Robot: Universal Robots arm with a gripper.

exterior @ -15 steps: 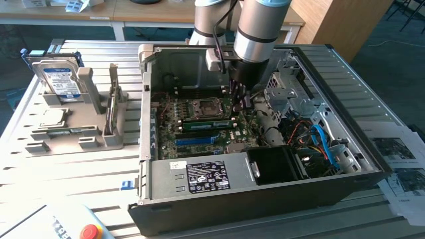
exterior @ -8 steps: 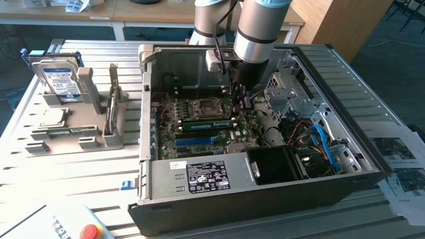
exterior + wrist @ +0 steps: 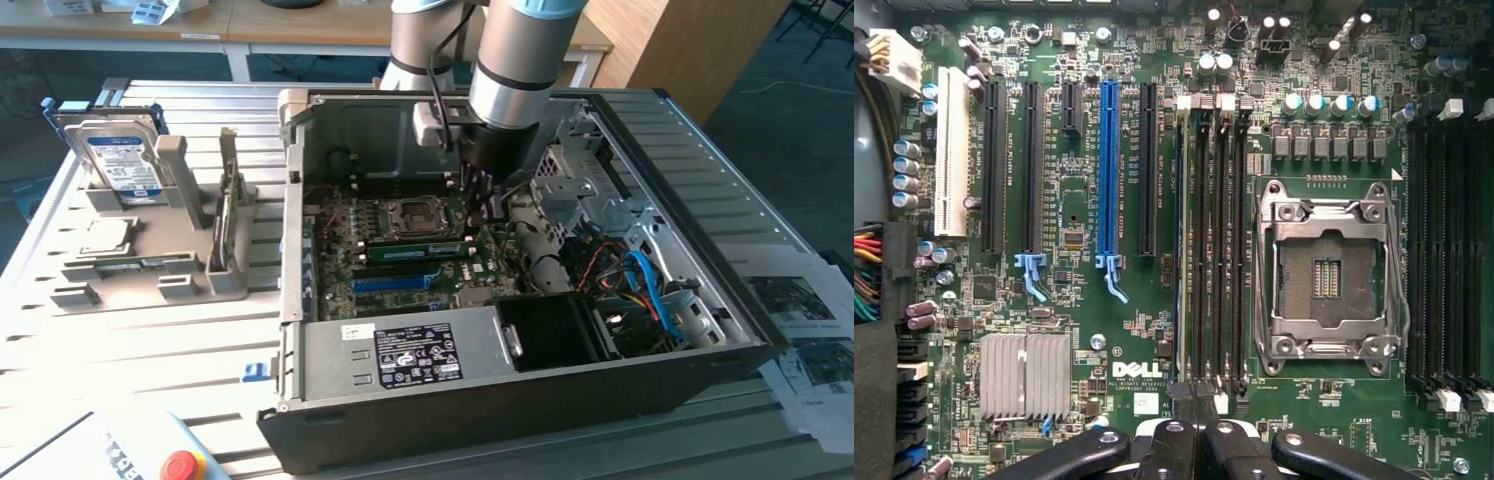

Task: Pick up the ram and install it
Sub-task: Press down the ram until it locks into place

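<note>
The ram (image 3: 414,250), a narrow green stick with dark chips, stands on edge in a memory slot beside the CPU socket (image 3: 407,215) inside the open computer case. My gripper (image 3: 481,205) hangs just above the end of the stick toward the exterior view's right, with its fingers shut together. I cannot tell whether the tips touch the stick. In the wrist view the shut gripper (image 3: 1194,400) sits over one end of the black memory slots (image 3: 1219,250), and the ram (image 3: 1181,240) appears edge-on as a thin line.
The case walls (image 3: 441,400) surround the motherboard. Cables and a blue lead (image 3: 647,290) lie at the exterior view's right. A grey parts holder (image 3: 147,250) with a hard drive (image 3: 120,160) stands at the left. Expansion slots (image 3: 1109,170) and a heatsink (image 3: 1024,375) flank the memory slots.
</note>
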